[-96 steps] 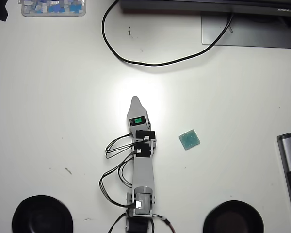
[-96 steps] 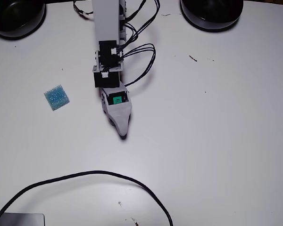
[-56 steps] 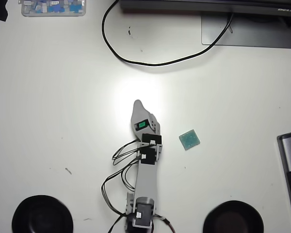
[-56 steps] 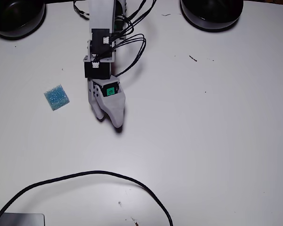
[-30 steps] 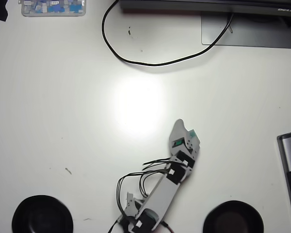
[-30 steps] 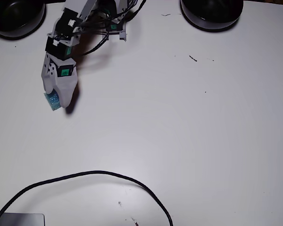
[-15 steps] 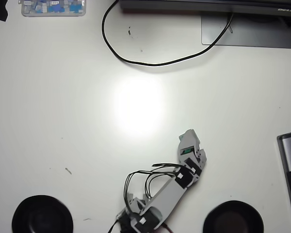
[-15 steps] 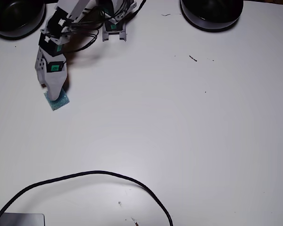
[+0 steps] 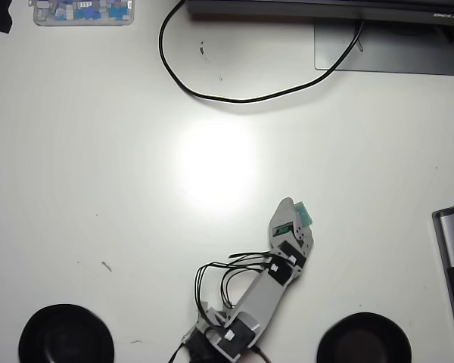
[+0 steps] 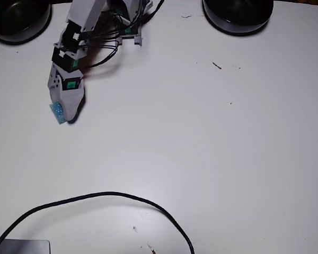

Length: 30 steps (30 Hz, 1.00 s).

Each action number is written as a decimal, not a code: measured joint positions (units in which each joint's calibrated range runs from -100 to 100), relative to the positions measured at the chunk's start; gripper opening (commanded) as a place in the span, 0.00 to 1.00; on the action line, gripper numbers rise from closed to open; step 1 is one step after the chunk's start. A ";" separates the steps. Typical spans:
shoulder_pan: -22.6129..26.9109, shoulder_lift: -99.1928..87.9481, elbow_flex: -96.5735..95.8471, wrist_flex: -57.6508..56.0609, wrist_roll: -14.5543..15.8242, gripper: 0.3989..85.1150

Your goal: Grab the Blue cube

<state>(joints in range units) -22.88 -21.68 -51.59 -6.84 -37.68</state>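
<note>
The Blue cube (image 9: pixel 303 214) (image 10: pixel 56 111) lies on the white surface (image 9: pixel 98 189) (image 10: pixel 212 148), set diagonally, corners pointing along the views' axes; square, so no long axis. The end effector (image 9: pixel 289 209) (image 10: pixel 67 114) covers most of it, leaving one teal edge showing. Whether the jaws grip it cannot be told.

The Blue cube (image 9: pixel 303 214) lies flat on the white table, mostly covered from above, with only a teal corner showing in the overhead view. In the fixed view (image 10: pixel 55 110) a speckled blue edge shows at the table's left side.
</note>
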 measured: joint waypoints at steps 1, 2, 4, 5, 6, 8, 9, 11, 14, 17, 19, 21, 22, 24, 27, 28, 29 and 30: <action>0.05 0.31 -0.18 0.31 0.05 0.50; 0.05 0.76 -0.55 0.54 0.00 0.52; 0.05 1.98 -0.64 0.85 0.00 0.56; 0.00 2.75 -0.64 0.85 0.05 0.56; 0.00 3.21 -0.64 0.85 0.05 0.57; -0.24 4.89 -0.64 0.93 0.00 0.57; -0.29 5.80 -0.64 1.47 0.05 0.57; -0.49 7.94 -0.55 3.79 0.10 0.56; -0.54 8.85 -0.55 5.64 0.10 0.54; -0.54 8.85 -0.55 5.64 0.10 0.53; -0.54 8.85 -0.55 5.64 0.00 0.53; -0.54 8.85 -0.55 5.72 -0.15 0.48; -0.54 8.85 -0.74 5.88 -0.15 0.45; -0.54 8.85 -1.10 6.88 -0.29 0.41; -0.54 9.01 -1.47 7.34 -0.54 0.39; -0.54 8.85 -1.75 7.50 -0.63 0.35; -0.49 8.85 -1.84 7.73 -0.73 0.34; -0.49 8.85 -1.84 8.04 -0.93 0.30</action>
<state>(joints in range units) -23.37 -12.82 -53.43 1.20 -38.61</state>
